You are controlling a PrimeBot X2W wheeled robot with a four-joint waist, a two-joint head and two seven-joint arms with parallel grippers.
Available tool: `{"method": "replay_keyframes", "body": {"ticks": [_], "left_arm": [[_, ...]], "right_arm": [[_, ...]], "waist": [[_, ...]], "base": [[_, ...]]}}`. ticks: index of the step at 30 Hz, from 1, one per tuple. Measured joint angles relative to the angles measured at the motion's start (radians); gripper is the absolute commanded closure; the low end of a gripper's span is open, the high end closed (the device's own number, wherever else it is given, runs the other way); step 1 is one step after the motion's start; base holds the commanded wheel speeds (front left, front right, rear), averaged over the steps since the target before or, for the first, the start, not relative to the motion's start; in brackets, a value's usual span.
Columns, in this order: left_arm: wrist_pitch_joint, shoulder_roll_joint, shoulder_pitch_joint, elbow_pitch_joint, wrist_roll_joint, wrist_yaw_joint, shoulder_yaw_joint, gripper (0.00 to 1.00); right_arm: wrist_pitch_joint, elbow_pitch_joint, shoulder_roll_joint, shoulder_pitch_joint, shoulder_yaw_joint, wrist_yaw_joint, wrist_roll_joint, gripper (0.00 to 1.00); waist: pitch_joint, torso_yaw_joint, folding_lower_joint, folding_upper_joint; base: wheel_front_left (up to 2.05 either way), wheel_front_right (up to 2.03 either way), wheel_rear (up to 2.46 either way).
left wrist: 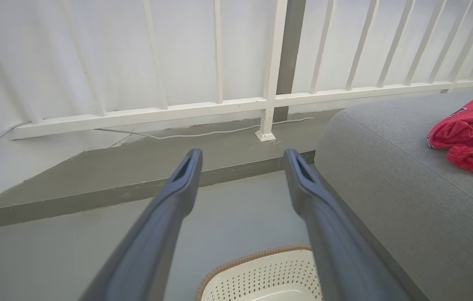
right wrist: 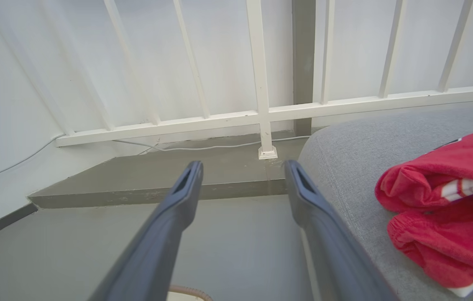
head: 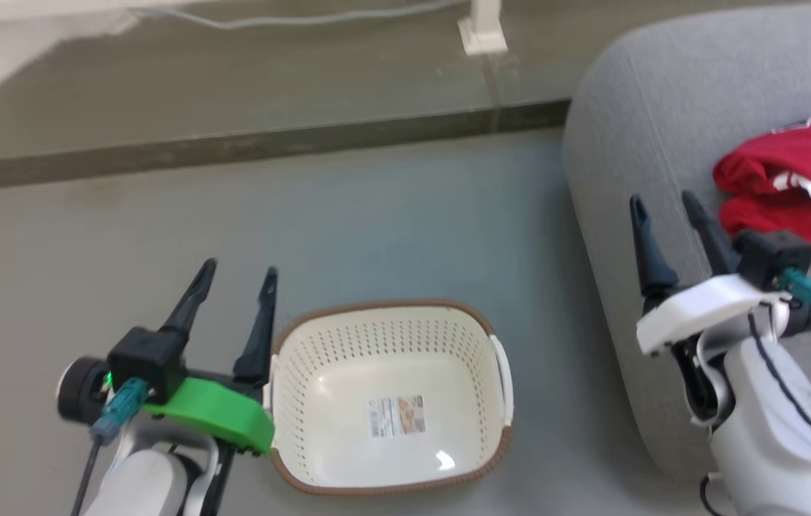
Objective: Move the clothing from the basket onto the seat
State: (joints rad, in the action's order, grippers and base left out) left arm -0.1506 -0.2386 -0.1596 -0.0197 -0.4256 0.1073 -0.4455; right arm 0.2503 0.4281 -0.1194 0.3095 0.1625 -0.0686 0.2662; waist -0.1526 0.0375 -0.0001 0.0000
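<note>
Left gripper [head: 240, 269]: fingers spread, nothing held, pointing far, just left of basket [head: 319, 344].
Right gripper [head: 662, 198]: fingers spread, nothing held, over left edge of seat [head: 663, 107].
Clothing [head: 799, 186]: red heap on seat, far right.
Basket: on floor, near centre; label [head: 396, 416] inside, print illegible.

The basket [head: 376, 308] sits on the floor [head: 348, 215], low in the head view. A sticker [head: 396, 417] lies inside it, on its bottom. The seat [head: 634, 107] stands to the right of the basket, near it but apart. The clothing [head: 799, 179] lies in a heap on top of the seat, well away from the basket. The left gripper [head: 240, 271] is just beside the basket's left side. The right gripper [head: 660, 201] is over the seat's left edge, between the basket and the clothing. Behind the basket the floor goes up a step [head: 233, 93]. A railing post [head: 482, 29] stands on the step, and a cable [left wrist: 203, 134] lies along the step's back.
</note>
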Motion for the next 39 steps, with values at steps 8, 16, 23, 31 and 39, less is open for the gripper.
{"method": "replay_keyframes", "body": {"ticks": [8,16,23,31,39], "left_arm": [[-0.009,-0.003,0.087,0.023,-0.004,0.009,0.062,0.00],[-0.009,0.003,0.156,0.038,-0.011,0.009,0.092,0.00],[-0.009,0.004,0.210,0.043,-0.011,0.016,0.115,0.00],[-0.009,0.011,0.228,0.040,-0.002,0.016,0.124,0.00],[-0.008,0.027,0.245,0.037,0.012,0.016,0.129,0.00]], "right_arm": [[0.000,-0.018,0.012,-0.080,0.025,0.009,-0.012,0.00],[0.000,-0.041,0.007,-0.159,0.018,0.028,-0.014,0.00],[-0.006,-0.072,0.000,-0.210,0.015,0.049,-0.014,0.00],[-0.024,-0.115,-0.007,-0.241,0.008,0.061,-0.014,0.00],[-0.041,-0.155,-0.008,-0.262,0.008,0.062,-0.013,0.00]], "waist": [[0.080,-0.037,0.0000,0.0000],[0.132,-0.045,0.0000,0.0000],[0.160,-0.040,0.0000,0.0000],[0.164,-0.033,0.0000,0.0000],[0.163,-0.031,0.0000,0.0000]], "base": [[0.00,0.00,0.00],[0.00,0.00,0.00],[0.00,0.00,0.00],[0.00,0.00,0.00],[0.00,0.00,0.00]]}}
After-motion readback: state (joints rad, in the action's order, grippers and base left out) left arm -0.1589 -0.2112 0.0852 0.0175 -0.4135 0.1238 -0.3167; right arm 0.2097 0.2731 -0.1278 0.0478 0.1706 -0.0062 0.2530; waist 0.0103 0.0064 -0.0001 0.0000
